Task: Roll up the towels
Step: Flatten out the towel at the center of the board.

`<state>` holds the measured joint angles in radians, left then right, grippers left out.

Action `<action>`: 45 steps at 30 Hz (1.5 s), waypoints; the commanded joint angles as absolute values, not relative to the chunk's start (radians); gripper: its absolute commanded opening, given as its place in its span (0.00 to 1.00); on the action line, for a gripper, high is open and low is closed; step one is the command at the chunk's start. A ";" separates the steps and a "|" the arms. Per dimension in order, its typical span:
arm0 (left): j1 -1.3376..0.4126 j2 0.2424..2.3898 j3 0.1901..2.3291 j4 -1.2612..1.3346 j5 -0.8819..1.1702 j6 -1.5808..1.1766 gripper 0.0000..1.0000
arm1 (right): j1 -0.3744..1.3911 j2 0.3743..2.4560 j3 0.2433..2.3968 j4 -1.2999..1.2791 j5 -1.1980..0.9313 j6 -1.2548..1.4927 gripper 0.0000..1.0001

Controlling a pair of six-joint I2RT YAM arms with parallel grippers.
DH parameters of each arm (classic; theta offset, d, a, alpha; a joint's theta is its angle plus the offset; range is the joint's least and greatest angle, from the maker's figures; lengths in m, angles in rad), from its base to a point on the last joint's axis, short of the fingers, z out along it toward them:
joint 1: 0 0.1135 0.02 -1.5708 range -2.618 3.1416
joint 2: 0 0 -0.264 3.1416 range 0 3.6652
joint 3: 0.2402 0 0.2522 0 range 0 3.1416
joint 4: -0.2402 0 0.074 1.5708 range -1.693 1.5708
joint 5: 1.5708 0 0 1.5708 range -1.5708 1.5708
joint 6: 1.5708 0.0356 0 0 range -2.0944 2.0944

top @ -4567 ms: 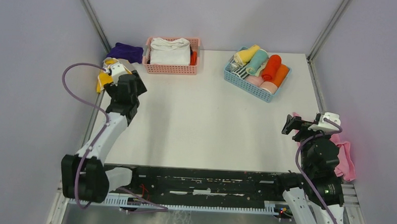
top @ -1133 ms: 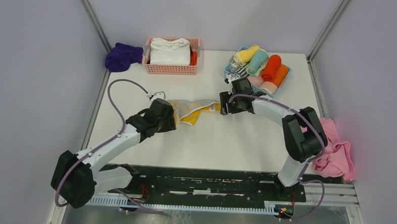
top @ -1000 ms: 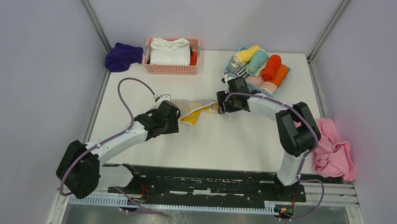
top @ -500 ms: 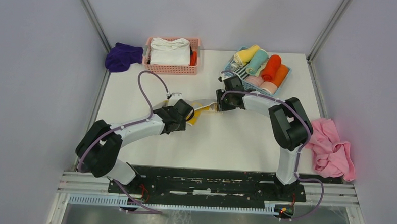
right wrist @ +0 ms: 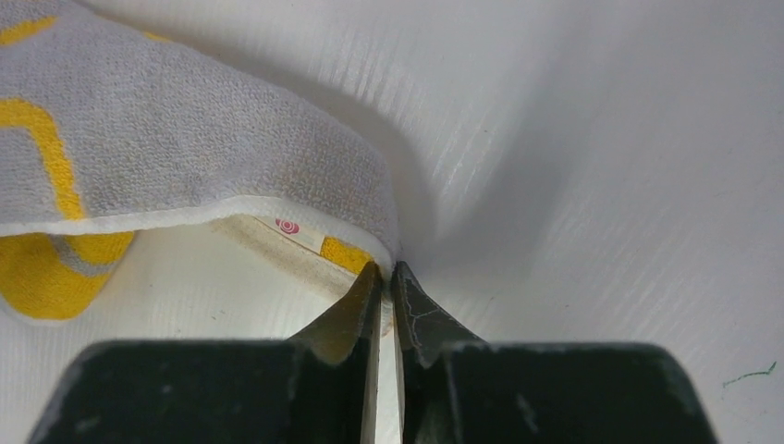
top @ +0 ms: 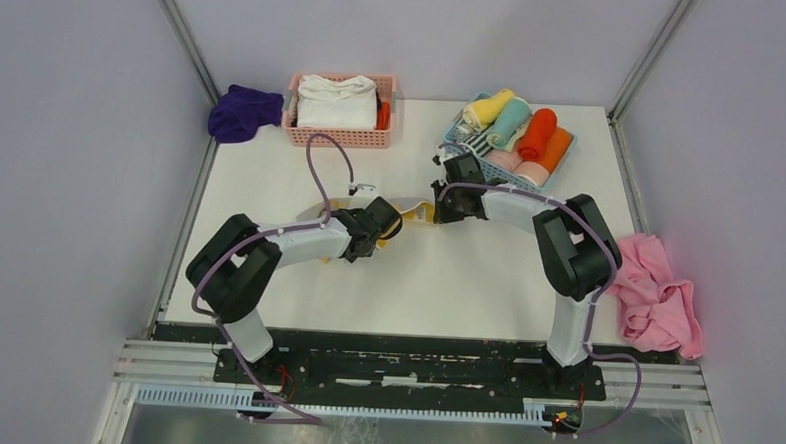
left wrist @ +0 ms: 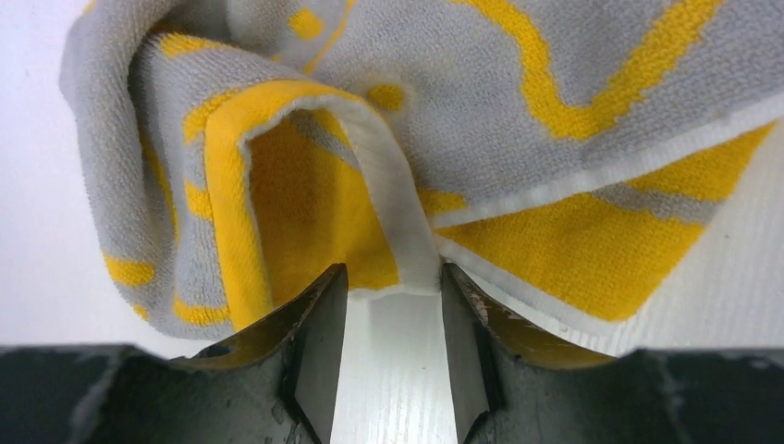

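A grey and yellow towel lies bunched on the white table by my two grippers. My left gripper is at the middle of its near edge. In the left wrist view the left gripper stands open, and the towel's folded white hem rests just at the tips of its fingers. My right gripper is at the towel's right end. In the right wrist view the right gripper is shut on the corner hem of the towel, low over the table.
A blue basket of rolled towels stands just behind the right gripper. A pink basket holds folded white towels at the back. A purple towel lies at the back left. A pink towel hangs off the right edge.
My left arm has moved right and come down to the towel, and its jaws have narrowed. The right gripper has closed on the towel's corner.
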<state>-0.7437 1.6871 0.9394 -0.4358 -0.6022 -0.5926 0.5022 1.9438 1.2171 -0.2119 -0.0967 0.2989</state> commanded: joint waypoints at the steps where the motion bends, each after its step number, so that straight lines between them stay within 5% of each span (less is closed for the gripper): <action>1: -0.748 1.718 0.986 -0.420 -0.704 -0.563 0.47 | 0.507 1.904 1.192 -0.234 -0.091 0.287 0.14; 7: -0.748 1.750 0.986 -0.423 -0.723 -0.573 0.35 | 0.508 1.868 1.182 -0.251 -0.074 0.272 0.12; 14: -0.722 1.630 1.005 -0.459 -0.790 -0.555 0.03 | 0.504 1.788 1.233 -0.351 0.042 0.180 0.01; 31: -0.156 1.242 1.343 -0.494 -0.211 -0.455 0.03 | 0.478 1.482 1.441 -0.526 0.470 -0.205 0.01; 39: -0.143 1.027 1.082 -0.519 -0.187 -0.549 0.03 | 0.478 1.148 1.186 -0.608 0.341 -0.138 0.01; 45: -0.143 0.902 0.746 -0.500 -0.152 -0.702 0.03 | 0.480 1.095 1.033 -0.745 0.156 0.041 0.03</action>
<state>-0.1547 0.9577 0.9283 -0.5091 -0.1482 -0.5697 0.4847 1.0840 1.1145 -0.6201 0.2596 -0.0906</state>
